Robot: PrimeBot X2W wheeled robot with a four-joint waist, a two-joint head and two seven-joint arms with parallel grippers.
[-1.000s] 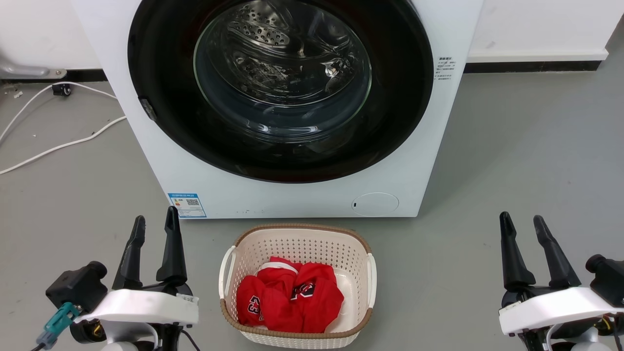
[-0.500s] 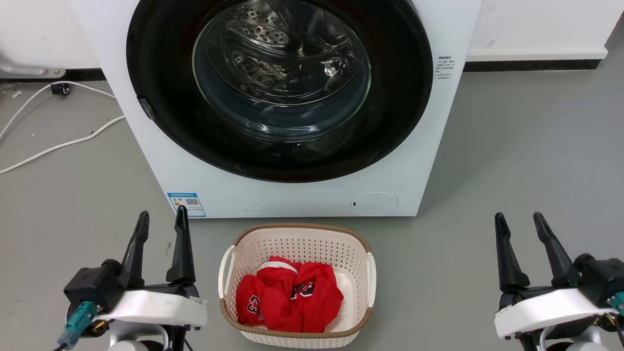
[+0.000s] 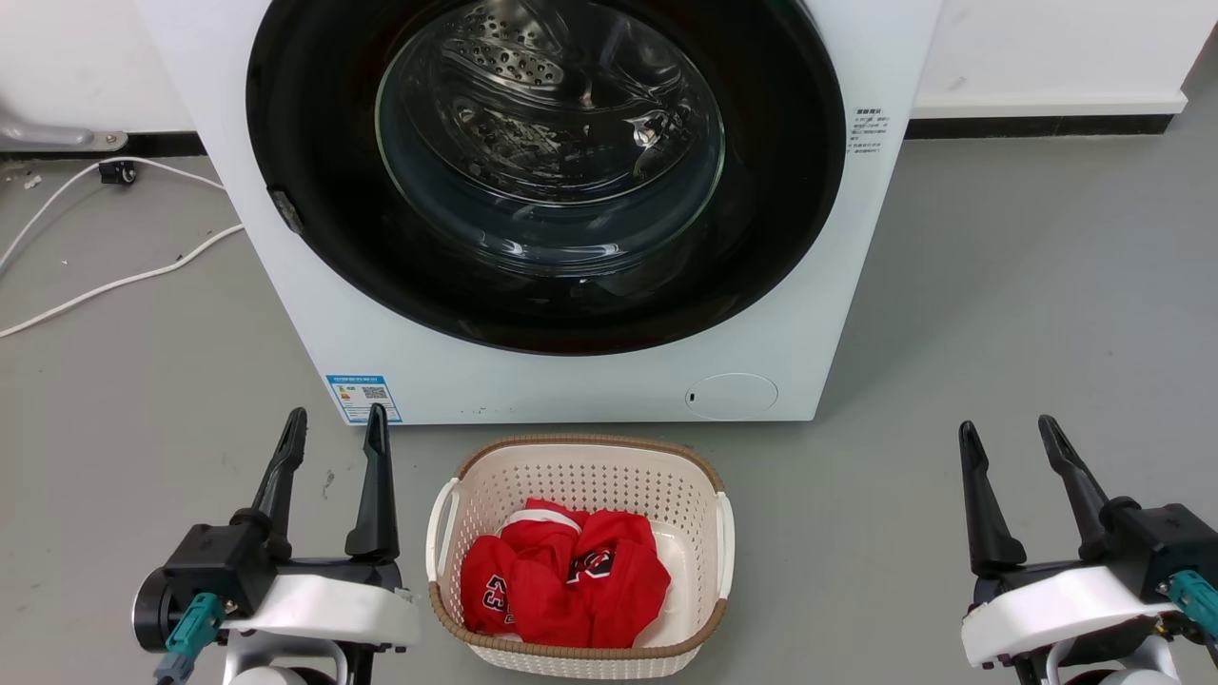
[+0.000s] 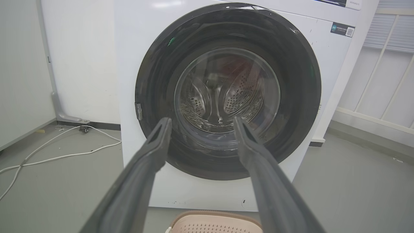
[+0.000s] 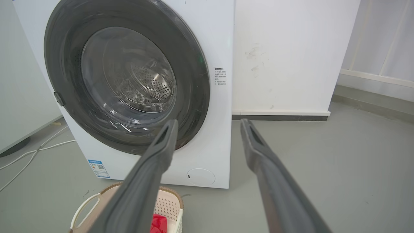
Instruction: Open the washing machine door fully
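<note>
The white washing machine (image 3: 571, 381) stands straight ahead, and its round glossy black door (image 3: 780, 209) lies flush against the front, closed, with the steel drum visible through the glass bowl. A small grey latch tab (image 3: 286, 211) sits on the door's left rim. My left gripper (image 3: 338, 423) hovers open at the lower left, short of the machine's lower left corner. My right gripper (image 3: 1007, 430) is open at the lower right, off to the machine's right. In the left wrist view the left gripper (image 4: 200, 124) faces the door (image 4: 300, 97). In the right wrist view the right gripper (image 5: 208, 126) points past the door (image 5: 194, 106).
A cream laundry basket (image 3: 704, 485) holding red clothes (image 3: 571, 580) sits on the grey floor just in front of the machine, between my arms. White cables (image 3: 114, 281) trail across the floor at the left. A white wall (image 3: 1047, 48) runs behind.
The left gripper has shifted right and slightly forward, and its wrist has rolled. The right gripper has edged left and its wrist has rolled too. The door stays closed.
</note>
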